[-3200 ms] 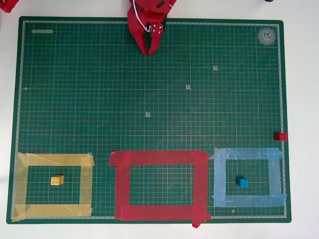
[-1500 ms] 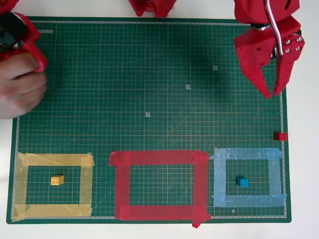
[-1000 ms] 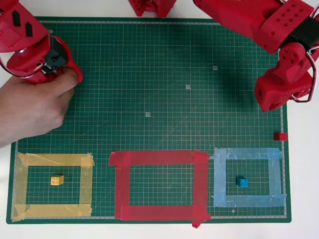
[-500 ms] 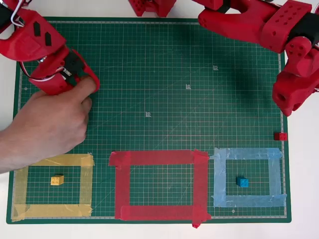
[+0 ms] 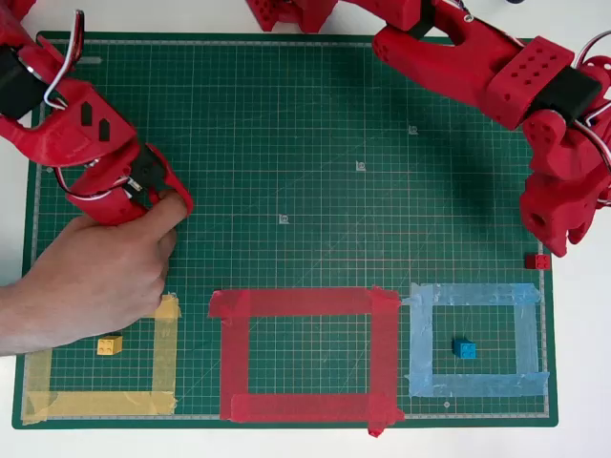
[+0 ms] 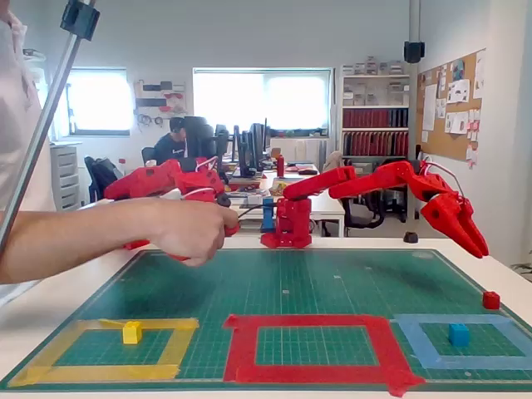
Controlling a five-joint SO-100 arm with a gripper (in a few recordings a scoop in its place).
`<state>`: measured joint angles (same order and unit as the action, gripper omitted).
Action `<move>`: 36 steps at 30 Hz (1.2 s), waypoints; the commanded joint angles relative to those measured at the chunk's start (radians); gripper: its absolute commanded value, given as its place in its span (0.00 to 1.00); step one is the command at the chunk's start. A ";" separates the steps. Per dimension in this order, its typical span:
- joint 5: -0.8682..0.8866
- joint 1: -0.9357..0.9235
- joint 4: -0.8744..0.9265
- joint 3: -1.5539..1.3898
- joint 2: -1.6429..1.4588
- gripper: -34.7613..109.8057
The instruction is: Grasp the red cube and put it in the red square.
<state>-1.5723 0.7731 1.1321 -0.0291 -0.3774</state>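
Hovering my gripper (image 6: 475,241) above the red cube (image 5: 537,260) at the mat's right edge, fingers seemingly slightly apart though I cannot tell for sure, I risk knocking it off the mat, well away from the red square (image 5: 305,355).

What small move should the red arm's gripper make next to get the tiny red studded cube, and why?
Probably lower the gripper straight down toward the tiny red studded plastic cube. In the overhead view it hangs just above the cube at the green mat's right edge; the fixed view shows it raised, clear of the cube. The wide red tape square holds nothing yet.
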 commanded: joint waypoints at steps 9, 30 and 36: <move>-0.043 -0.035 -0.044 0.038 0.038 0.35; -0.072 -0.025 -0.080 0.109 0.144 0.38; -0.074 -0.021 -0.104 0.109 0.156 0.38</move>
<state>-1.6230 0.7440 1.0584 0.0046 -0.1933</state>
